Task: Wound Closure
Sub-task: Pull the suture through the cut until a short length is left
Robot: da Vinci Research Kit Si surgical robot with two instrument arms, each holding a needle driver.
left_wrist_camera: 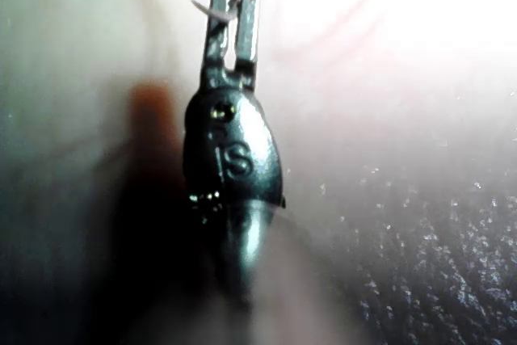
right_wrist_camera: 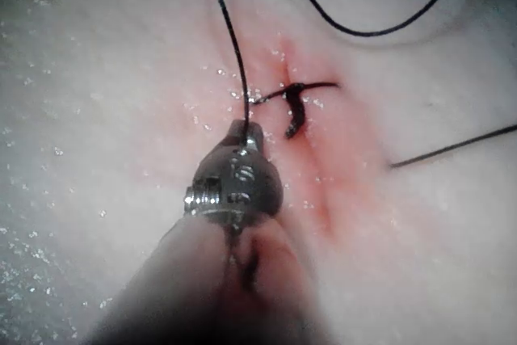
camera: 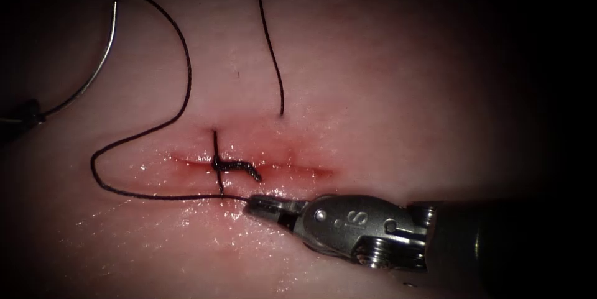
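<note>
Needle [camera: 99,69] held by left hand [camera: 28,115], right hand [camera: 261,204] gripping thread [camera: 155,196]

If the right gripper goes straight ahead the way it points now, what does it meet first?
Most likely the thread running leftward from the right gripper, which is shut on it, then bare tissue. The knot lies off that line. Depth is uncertain.

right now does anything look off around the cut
Nothing stands out. One knotted stitch sits across the cut. The right tool holds the thread just below it; the left tool holds the needle, clear of the tissue.
</note>
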